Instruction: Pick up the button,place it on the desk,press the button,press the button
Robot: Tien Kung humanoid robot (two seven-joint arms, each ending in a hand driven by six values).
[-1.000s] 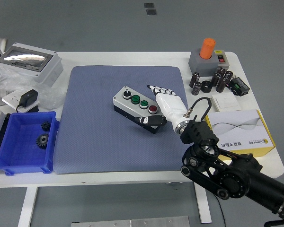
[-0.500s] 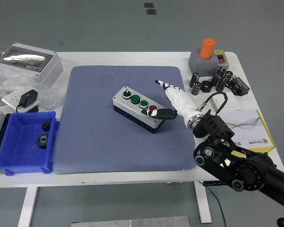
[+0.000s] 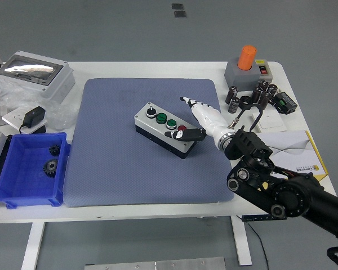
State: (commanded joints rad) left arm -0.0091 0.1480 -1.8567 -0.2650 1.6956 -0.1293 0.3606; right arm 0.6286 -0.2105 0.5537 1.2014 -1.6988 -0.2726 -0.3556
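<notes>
The button box (image 3: 164, 129) is lying on the blue-grey mat (image 3: 118, 163) that is covering the middle of the white surface (image 3: 304, 194), turned at a slant with its long side running from upper left to lower right. Along its grey top, a small black toggle, two green buttons and a red button (image 3: 181, 129) are sitting in a row — the red one nearest the lower right end. The right hand (image 3: 198, 121) is reaching in from the lower right on its black arm, and its white fingers (image 3: 190, 103) are stretching out straight past the far side of the box, gripping nothing. Its dark thumb (image 3: 183, 135) is lying across the box's right end, touching at or just beside the red button; whether it is actually pushing it down, I cannot tell. At the left edge, a blue bin (image 3: 28, 171) is holding two dark gears (image 3: 49, 166). At the far right corner, a grey stand with an orange cylinder (image 3: 247, 57) is standing beside a cluster of small black parts.
</notes>
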